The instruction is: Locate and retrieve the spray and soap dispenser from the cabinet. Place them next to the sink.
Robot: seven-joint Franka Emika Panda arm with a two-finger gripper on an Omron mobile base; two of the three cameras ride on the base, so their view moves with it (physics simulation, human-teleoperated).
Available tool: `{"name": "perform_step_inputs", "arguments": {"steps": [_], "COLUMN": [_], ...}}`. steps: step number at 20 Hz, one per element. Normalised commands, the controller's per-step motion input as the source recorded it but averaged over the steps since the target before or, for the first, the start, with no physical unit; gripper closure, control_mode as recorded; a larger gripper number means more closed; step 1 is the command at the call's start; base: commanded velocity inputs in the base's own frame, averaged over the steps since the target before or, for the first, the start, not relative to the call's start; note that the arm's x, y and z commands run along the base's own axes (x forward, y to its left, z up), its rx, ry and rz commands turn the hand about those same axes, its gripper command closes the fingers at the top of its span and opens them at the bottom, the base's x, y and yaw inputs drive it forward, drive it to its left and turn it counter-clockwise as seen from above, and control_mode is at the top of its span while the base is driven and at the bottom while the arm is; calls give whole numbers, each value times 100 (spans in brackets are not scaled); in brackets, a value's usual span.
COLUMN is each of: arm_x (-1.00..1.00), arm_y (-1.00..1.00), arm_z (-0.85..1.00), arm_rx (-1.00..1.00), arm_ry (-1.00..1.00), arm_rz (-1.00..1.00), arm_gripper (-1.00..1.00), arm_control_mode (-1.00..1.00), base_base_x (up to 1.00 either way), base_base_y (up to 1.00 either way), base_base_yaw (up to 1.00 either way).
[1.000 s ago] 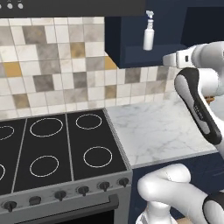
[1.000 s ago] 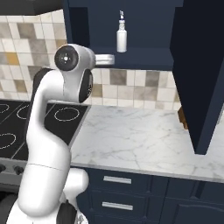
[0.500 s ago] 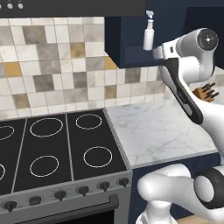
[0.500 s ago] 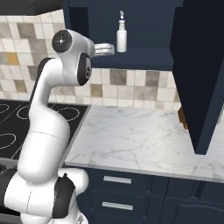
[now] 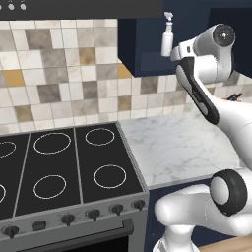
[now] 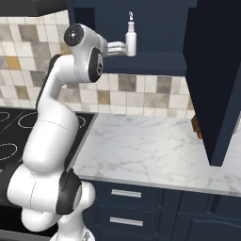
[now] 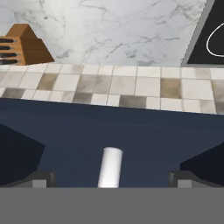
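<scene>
The spray [image 6: 131, 42], a slim white bottle with a pale trigger nozzle, stands upright on the shelf of the navy cabinet [image 6: 160, 26]; it is also in the left base view as the spray [image 5: 167, 42]. My gripper [image 6: 124, 47] is raised to shelf height, right beside the bottle on its left. In the hand view the gripper [image 7: 111, 179] is open, and the spray [image 7: 110, 167] shows as a white cylinder midway between the two fingertips, apart from both. The soap dispenser and the sink are out of view.
The cabinet's open door [image 6: 212, 75] hangs at the right over the marble counter [image 6: 150, 150]. A wooden knife block [image 7: 24, 43] stands on the counter by the tiled wall. The black stovetop [image 5: 59, 167] lies to the left. Navy drawers [image 6: 127, 207] sit below the counter.
The arm has lifted its elbow and raised the hand up to the shelf, closer to the spray. The jaws stayed open and the bottle has not moved.
</scene>
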Motion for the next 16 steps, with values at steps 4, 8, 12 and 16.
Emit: {"name": "perform_step_inputs", "arguments": {"steps": [4, 8, 12, 16], "arm_x": [64, 65, 71, 68], "arm_y": [-4, 0, -6, -8], "arm_z": [0, 0, -9, -12], "arm_rx": [0, 0, 2, 9], "arm_ry": [8, 3, 0, 5], "arm_rz": [-2, 0, -4, -5], "arm_gripper": [-100, -100, -100, -100], "arm_control_mode": [-100, -100, -100, -100], "base_base_x": [0, 0, 0, 0], "base_base_y": [0, 0, 0, 0], "base_base_yaw": [0, 0, 0, 0]}}
